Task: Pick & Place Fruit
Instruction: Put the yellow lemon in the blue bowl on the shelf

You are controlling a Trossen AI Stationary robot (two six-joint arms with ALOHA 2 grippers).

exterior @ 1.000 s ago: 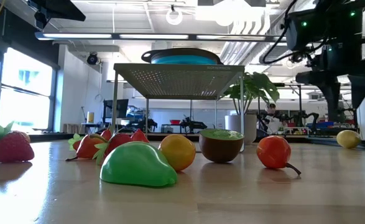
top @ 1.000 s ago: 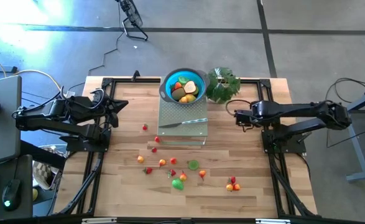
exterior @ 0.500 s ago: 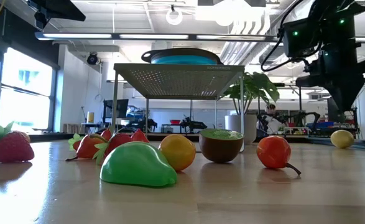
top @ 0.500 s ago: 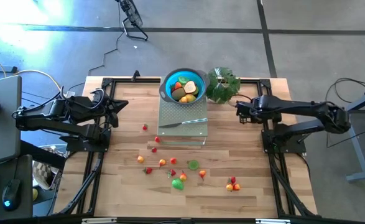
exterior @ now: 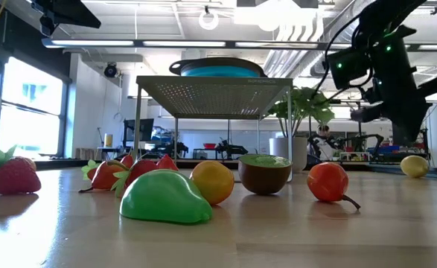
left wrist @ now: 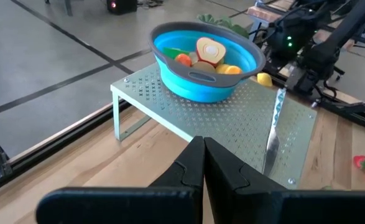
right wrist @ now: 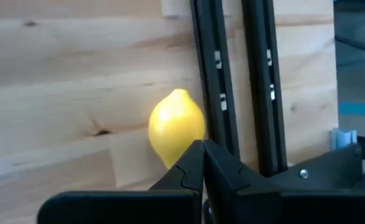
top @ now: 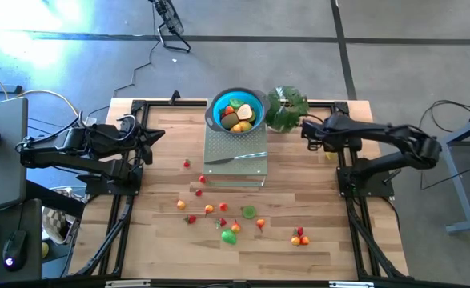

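While the right gripper (top: 307, 133) hangs above the table (top: 315, 200) beside the leafy plant (top: 287, 108), its fingers (right wrist: 191, 163) are pressed together on nothing — a yellow lemon (right wrist: 176, 127) lies loose on the wood below it, touching or just beside the black rail (right wrist: 212, 74); which of the two is hard to judge. In the low view that lemon (exterior: 415, 165) rests on the tabletop with the arm raised above it.

The left gripper (top: 159, 134) waits over the table's left side, its fingers (left wrist: 194, 168) also closed and empty, pointing toward the perforated metal stand (top: 235, 156).

On that stand sits the blue bowl (top: 236, 110), holding several fruits — red, green, yellow and brown pieces. A slim silver knife (top: 236, 158) lies on the stand in front of the bowl.

Most of the other fruit is scattered on the wood in front of the stand: a green pear (exterior: 166, 198), an orange (exterior: 212, 182), a halved kiwi (exterior: 265, 173), a red fruit with a stem (exterior: 328, 182), and strawberries (exterior: 11, 173) off to the side.
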